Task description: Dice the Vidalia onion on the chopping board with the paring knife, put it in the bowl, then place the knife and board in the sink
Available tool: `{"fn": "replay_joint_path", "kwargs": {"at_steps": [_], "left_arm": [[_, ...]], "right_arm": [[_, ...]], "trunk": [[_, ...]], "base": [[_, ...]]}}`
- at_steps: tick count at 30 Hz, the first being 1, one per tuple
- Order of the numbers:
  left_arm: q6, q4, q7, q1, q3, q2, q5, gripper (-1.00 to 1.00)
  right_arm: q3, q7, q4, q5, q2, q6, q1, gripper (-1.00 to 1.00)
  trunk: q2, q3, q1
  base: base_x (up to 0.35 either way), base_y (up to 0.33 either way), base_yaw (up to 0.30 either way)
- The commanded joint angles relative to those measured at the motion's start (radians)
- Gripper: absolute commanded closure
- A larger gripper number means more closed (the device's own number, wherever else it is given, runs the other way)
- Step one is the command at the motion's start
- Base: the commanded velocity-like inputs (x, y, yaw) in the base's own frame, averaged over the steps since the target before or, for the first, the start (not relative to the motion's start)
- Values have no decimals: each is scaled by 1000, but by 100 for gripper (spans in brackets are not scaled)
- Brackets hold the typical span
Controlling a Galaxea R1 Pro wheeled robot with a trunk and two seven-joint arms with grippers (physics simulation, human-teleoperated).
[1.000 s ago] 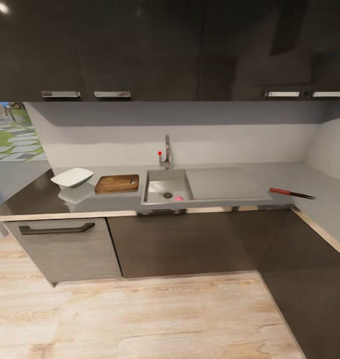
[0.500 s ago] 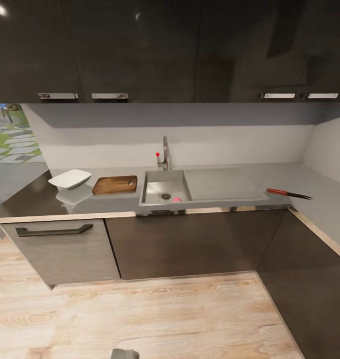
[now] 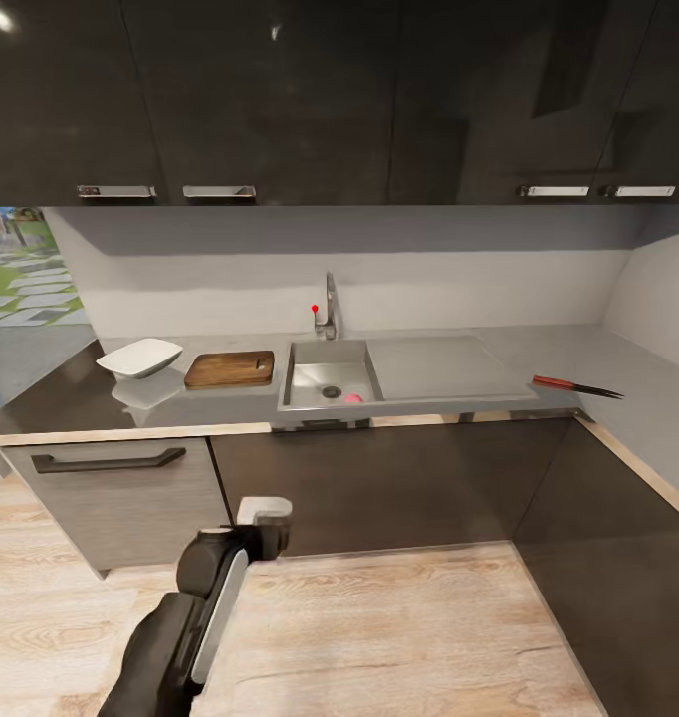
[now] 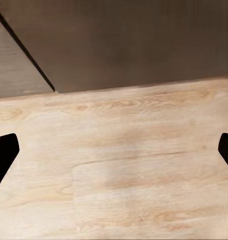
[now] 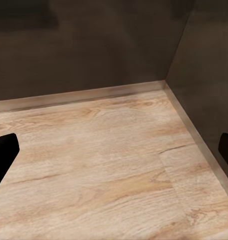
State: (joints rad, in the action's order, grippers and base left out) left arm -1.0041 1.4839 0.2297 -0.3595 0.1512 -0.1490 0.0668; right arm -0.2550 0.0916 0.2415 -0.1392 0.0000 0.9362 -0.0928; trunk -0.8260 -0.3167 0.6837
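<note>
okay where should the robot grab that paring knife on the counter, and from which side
Probably by the red handle of the paring knife, coming straight down from above. It lies flat on the countertop right of the sink, handle toward the sink, thin dark blade pointing away, so pinching across the handle avoids the blade.

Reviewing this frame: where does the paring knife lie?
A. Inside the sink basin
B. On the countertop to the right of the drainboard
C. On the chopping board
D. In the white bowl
B: in the head view the red-handled paring knife lies on the countertop right of the sink and its drainboard, far from the chopping board and the bowl.
</note>
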Motion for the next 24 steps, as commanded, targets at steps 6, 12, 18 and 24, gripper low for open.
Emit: {"fn": "replay_joint_path", "kwargs": {"at_steps": [6,12,18,24], "left_arm": [[-12,-155,-6,-316,1,-5,48,-100],[-9,-394,-12,-625,1,-7,211,-100],[-10,-441,-11,-707,2,-7,243,-100],[-13,-354,-13,-716,83,7,246,-100]], "right_arm": [[-2,10,-1,-11,0,1,-1,-100],[-3,10,-1,-10,0,1,-1,-100],[-3,10,-1,-11,0,1,-1,-100],[-3,10,1,-10,0,2,-1,-100]], "trunk": [[-1,-1,0],[-1,-1,0],[-1,-1,0],[-1,-1,0]], "base": [[0,0,0],[0,0,0],[0,0,0],[0,0,0]]}}
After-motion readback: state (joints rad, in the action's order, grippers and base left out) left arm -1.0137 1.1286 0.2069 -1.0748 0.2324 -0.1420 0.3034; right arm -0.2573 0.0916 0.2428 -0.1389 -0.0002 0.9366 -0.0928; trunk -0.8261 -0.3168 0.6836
